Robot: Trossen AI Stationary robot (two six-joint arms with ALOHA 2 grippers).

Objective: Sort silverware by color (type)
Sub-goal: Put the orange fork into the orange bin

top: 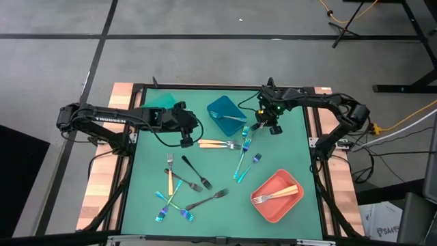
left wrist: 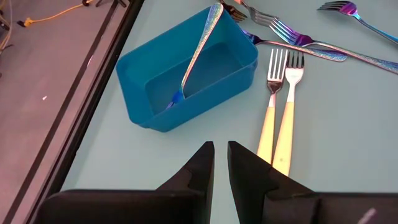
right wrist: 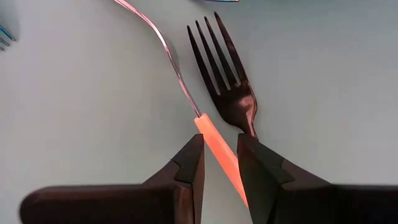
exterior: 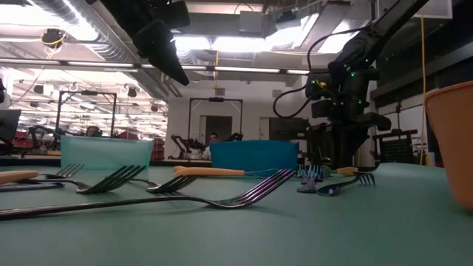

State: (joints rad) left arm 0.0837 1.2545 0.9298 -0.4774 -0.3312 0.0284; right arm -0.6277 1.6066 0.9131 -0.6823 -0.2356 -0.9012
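Observation:
The silverware lies scattered on the green mat: two gold-handled forks [top: 217, 143] side by side, black forks [top: 196, 175] and iridescent forks [top: 242, 161]. One iridescent fork [left wrist: 198, 53] leans in the blue bin [top: 227, 113], and one gold-handled fork [top: 276, 196] lies in the coral bin [top: 268, 206]. My right gripper [right wrist: 219, 146] is down at the mat, right of the blue bin, part open around a gold-handled fork [right wrist: 186, 93]; a dark fork [right wrist: 227, 74] lies beside it. My left gripper [left wrist: 219, 149] hovers left of the blue bin, its fingers a narrow gap apart with nothing between them. My right gripper has the fork's gold handle [right wrist: 211, 134] between its two fingers, just behind the silver neck. The fingers come steeply from above, and the handle runs slantwise through the gap. The neck curves away close over the mat; the fork is not yet lifted.
A teal bin [top: 161, 100] stands at the mat's far left under my left arm. The dark fork's neck [right wrist: 250, 127] runs right beside my right gripper's finger. More forks cluster at the near left [top: 171, 201]. Bare mat lies between the coral bin and that cluster.

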